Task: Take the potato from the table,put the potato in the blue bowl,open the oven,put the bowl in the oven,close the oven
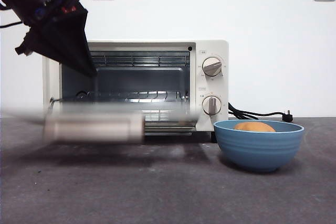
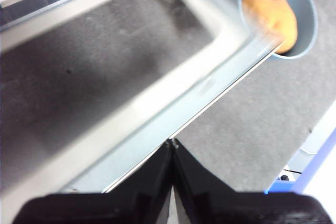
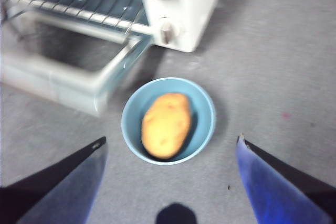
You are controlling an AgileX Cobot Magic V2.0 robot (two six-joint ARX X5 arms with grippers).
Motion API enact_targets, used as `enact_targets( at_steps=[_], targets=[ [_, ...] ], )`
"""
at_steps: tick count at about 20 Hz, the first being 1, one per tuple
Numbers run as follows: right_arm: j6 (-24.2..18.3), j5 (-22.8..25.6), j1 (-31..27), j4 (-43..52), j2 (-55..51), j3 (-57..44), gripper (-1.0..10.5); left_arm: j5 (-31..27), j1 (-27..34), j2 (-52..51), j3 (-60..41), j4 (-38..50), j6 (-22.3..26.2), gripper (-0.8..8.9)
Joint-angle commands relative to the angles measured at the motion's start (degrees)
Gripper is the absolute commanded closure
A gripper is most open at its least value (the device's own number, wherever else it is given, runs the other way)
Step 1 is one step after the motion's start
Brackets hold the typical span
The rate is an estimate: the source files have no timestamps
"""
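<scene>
Nearest the front camera, the blue bowl (image 1: 259, 149) sits on the table (image 1: 157, 192) just beside the oven's knob side, with the potato (image 1: 254, 127) lying inside it, only its top showing over the rim. The right gripper (image 3: 170, 145) hangs above the bowl with its jaws spread wide, one on each side and well clear of the rim, holding nothing. The bowl looks stiff and smooth, probably a little slippery and heavier with the potato inside; a pinch over the rim wall on the side away from the potato seems the soundest hold, kept level so the potato does not roll.

Further back, the oven (image 1: 210, 85) stands with its door (image 1: 94, 125) still swinging down, blurred in every view, and the wire rack (image 1: 139, 97) bare inside. The left gripper (image 2: 171, 142) is above the door's outer edge, its jaws pressed together with nothing between them; in the front view it is the dark mass at the upper left. Judging from this, opening is about done and carrying the bowl in comes next. Beyond the oven, a black cord (image 1: 257, 114) trails along the table by the wall.
</scene>
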Motion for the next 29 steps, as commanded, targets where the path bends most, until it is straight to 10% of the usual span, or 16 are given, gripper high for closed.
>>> enact_targets(
  at_steps=[1, 21, 29],
  targets=[
    [2.5, 0.0, -1.4, 0.1, 0.1, -0.3, 5.4, -0.1, -0.3, -2.5, -0.5, 1.0, 0.7, 8.21],
    [0.2, -10.8, -12.3, 11.5, 36.9, -0.3, 6.2, -5.3, -0.2, -40.1, -0.5, -14.3, 0.0, 8.21],
    [-0.7, -10.8, -12.6, 15.2, 42.7, -0.3, 9.3, -6.3, -0.2, -40.1, -0.5, -18.2, 0.0, 8.21]
  ],
)
